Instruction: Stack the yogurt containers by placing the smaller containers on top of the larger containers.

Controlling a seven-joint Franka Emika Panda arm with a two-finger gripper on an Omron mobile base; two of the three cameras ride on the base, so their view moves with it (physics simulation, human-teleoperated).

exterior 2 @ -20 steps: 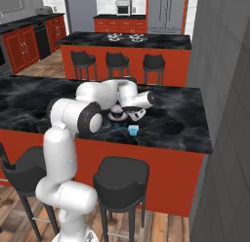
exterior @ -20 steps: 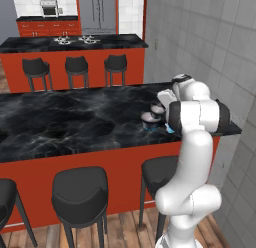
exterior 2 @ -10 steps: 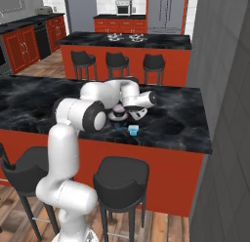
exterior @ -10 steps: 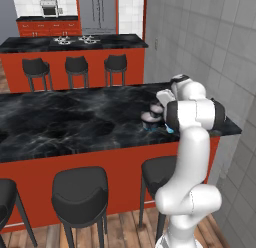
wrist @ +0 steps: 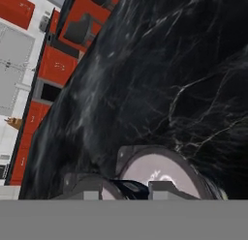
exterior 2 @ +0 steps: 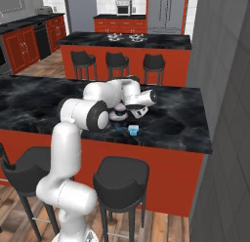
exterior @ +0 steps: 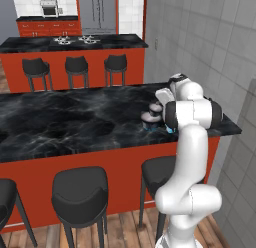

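Tub (wrist: 162, 173) stands on the surface (exterior: 75, 124) near its front edge, directly under the tool (wrist: 127, 187); blue cup (exterior 2: 133, 130) sits just beside. Tool opening: cannot tell. Risk: an off-centre descent could shove the tub or knock the cup off the edge.

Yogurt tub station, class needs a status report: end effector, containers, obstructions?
End effector low over the wide tub, grip state unclear. Light blue cup sits apart near the counter edge. Nothing visible blocking.
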